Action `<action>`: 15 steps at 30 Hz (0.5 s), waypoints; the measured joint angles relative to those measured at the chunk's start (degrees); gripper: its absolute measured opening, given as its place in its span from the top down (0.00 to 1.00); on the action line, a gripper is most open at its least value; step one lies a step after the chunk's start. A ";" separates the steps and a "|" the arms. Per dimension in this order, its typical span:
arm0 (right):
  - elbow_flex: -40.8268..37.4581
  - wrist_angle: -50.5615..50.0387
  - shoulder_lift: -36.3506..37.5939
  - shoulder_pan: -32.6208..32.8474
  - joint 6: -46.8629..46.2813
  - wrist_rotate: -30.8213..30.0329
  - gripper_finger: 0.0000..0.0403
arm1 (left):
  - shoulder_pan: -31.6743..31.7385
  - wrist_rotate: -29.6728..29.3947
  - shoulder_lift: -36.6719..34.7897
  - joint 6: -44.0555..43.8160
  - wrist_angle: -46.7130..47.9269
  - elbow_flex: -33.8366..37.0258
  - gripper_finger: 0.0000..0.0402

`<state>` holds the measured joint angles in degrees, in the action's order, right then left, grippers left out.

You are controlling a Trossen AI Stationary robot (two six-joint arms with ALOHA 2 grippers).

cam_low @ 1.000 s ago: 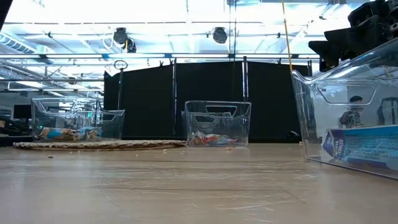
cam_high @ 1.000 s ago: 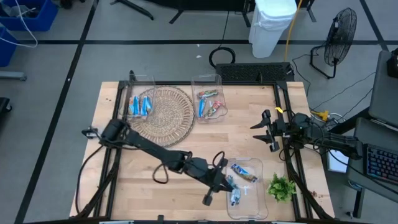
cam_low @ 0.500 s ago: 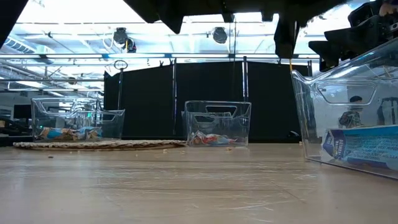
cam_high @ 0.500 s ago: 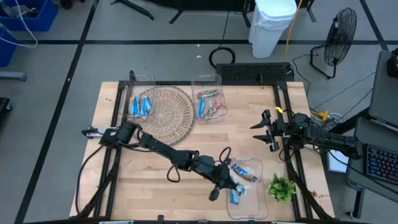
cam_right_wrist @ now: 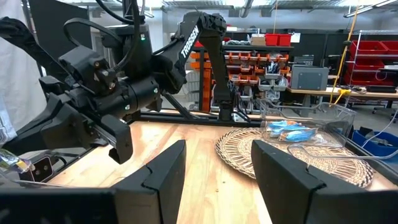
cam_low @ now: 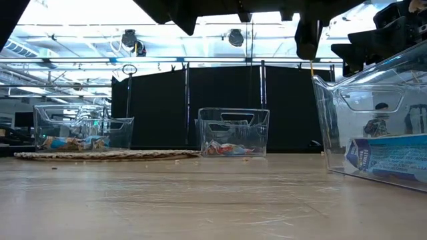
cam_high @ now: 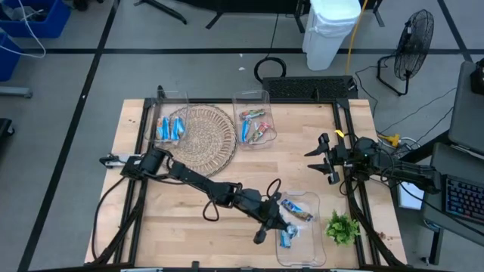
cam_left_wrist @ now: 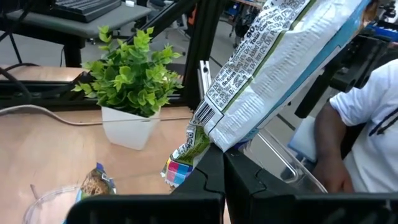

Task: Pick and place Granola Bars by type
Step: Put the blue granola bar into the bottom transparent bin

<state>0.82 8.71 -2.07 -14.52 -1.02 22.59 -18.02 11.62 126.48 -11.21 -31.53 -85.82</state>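
Observation:
My left gripper [cam_high: 276, 221] reaches over the left rim of the near clear bin [cam_high: 310, 245] and is shut on a granola bar [cam_left_wrist: 280, 68] in a white and blue wrapper. More bars [cam_high: 296, 211] lie in that bin, one blue bar [cam_low: 390, 157] against its wall. Blue bars [cam_high: 170, 127] lie in the far left bin, reddish ones [cam_high: 255, 130] in the far middle bin. My right gripper [cam_right_wrist: 217, 168] waits open at the table's right edge [cam_high: 330, 156], touching nothing. My left gripper pinches the granola bar by its crimped end [cam_left_wrist: 214, 134], beside the barcode, between its two fingers [cam_left_wrist: 249, 180]. The fingers come from the table's left, slanting down. The bar sticks out beyond the fingertips, tilted, and appears lifted clear of the bin's floor.
A round woven mat [cam_high: 200, 136] lies between the two far bins. A green sprig in a white pot [cam_left_wrist: 134, 81] [cam_high: 342, 227] stands right of the near bin. A person in a white shirt [cam_left_wrist: 364, 137] is beyond the table. Bare wood [cam_high: 295, 170] shows mid-table.
My left arm has moved down a little, lowering its gripper at the near bin's left rim; it now shows at the top of the low view. In the last half second it has kept still.

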 joint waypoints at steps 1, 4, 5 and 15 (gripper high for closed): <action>0.02 0.00 0.00 0.02 0.00 0.00 0.57 | 0.00 0.14 0.00 0.15 -0.04 0.00 1.00; 0.00 0.00 0.00 0.00 0.00 0.00 0.57 | 0.00 0.15 0.00 0.16 0.02 0.00 1.00; 0.01 -0.02 0.00 0.01 0.00 0.00 0.57 | 0.00 0.15 0.00 0.17 0.06 0.00 1.00; 0.00 -0.01 0.00 0.01 0.00 0.00 0.57 | 0.00 0.29 0.00 0.54 0.03 0.00 1.00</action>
<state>0.82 8.70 -2.07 -14.52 -1.02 22.59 -18.02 11.90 126.48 -10.68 -31.51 -85.82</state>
